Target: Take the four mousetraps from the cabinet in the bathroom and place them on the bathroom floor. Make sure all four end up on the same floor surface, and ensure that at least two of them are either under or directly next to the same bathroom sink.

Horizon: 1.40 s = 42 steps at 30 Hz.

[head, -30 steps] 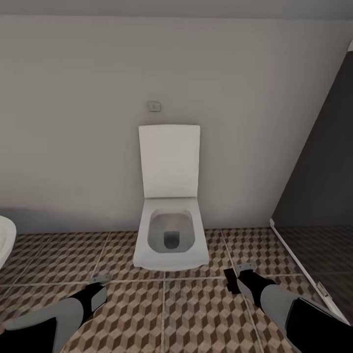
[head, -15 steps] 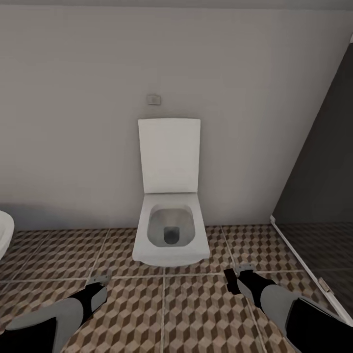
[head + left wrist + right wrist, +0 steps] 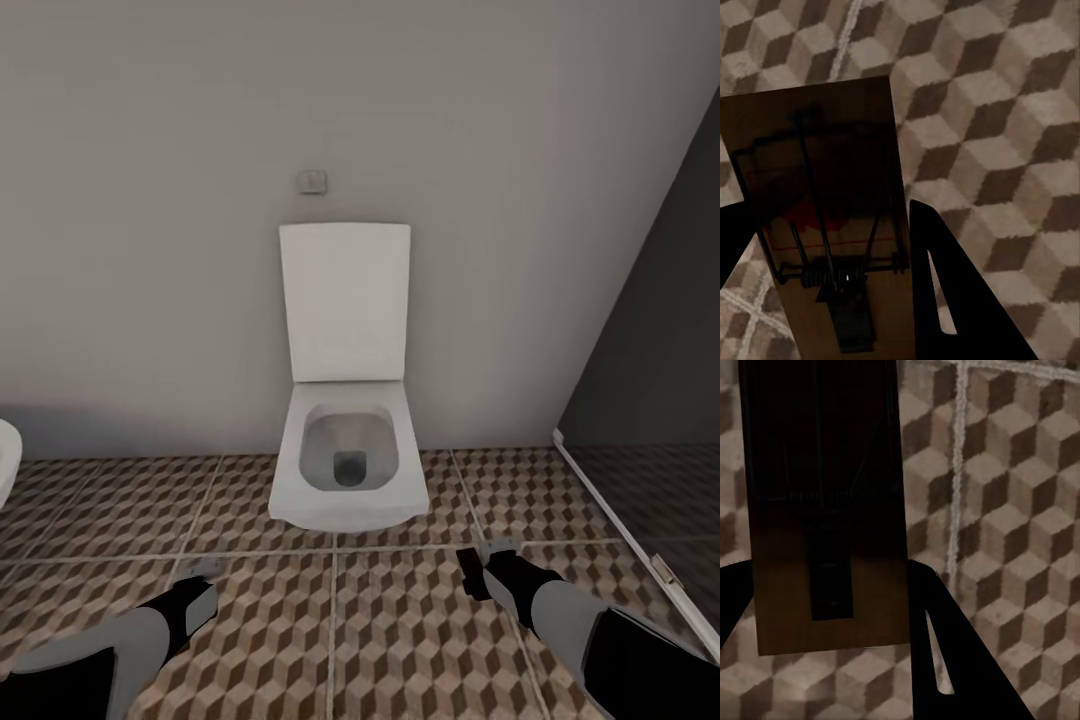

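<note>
Above the cube-patterned bathroom floor (image 3: 420,630), both arms are reaching forward toward a white toilet (image 3: 348,470) with its lid raised against the grey wall. Each claw is gripping a mousetrap: the left gripper (image 3: 832,247) is pinching one mousetrap (image 3: 825,195), and the right gripper (image 3: 832,585) is clamping another mousetrap (image 3: 825,502), both off the tiles.
</note>
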Motion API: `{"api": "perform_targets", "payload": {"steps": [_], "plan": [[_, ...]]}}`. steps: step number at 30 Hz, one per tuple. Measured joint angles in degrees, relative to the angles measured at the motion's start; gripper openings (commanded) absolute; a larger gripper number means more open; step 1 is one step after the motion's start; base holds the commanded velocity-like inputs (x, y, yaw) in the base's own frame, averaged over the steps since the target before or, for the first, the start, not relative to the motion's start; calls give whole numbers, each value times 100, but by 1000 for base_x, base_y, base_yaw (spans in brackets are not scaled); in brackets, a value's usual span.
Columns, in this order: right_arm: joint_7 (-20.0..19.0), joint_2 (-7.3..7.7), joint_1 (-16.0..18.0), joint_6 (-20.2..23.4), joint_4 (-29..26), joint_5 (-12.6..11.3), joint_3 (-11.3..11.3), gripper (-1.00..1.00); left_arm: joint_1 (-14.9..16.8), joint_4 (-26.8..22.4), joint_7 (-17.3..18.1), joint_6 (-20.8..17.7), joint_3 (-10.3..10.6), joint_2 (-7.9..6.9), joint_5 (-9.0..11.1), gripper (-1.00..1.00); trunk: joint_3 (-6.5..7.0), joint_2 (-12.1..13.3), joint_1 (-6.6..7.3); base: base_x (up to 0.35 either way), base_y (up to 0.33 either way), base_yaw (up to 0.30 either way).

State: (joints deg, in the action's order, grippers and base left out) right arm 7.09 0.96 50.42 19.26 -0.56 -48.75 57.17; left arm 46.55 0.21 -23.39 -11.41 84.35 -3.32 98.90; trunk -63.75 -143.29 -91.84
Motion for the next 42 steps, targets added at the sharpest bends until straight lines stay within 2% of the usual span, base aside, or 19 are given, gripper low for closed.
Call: {"api": "perform_targets", "payload": {"steps": [6,14,24,31,35,39,42], "plan": [[0,0,0,0,0,0,0,-100,0,0,2,-2,0,-4,1,-100,-133,-8,-15,34,0,0],[0,0,0,-3,0,0,0,-100,0,2,3,-8,3,-4,-2,-100,-310,-19,-33,243,0,0],[1,0,0,-5,0,0,1,-100,0,-41,32,58,43,18,-30,-100,-311,-19,-36,73,0,0],[4,5,0,-7,0,0,0,-100,0,-4,48,70,52,-123,-38,-100,-311,-20,-32,260,0,0],[8,20,0,-73,0,-6,-5,-100,0,-1,50,73,50,-153,-38,-100,-311,-20,-32,333,0,0],[46,26,0,-210,4,-39,-35,-100,0,-15,50,76,49,-153,-37,-100,-311,-20,-32,309,0,0],[144,9,31,-245,5,-56,-51,-100,2,-44,50,86,57,-97,-42,-100,-311,-19,-34,117,0,0]]}}
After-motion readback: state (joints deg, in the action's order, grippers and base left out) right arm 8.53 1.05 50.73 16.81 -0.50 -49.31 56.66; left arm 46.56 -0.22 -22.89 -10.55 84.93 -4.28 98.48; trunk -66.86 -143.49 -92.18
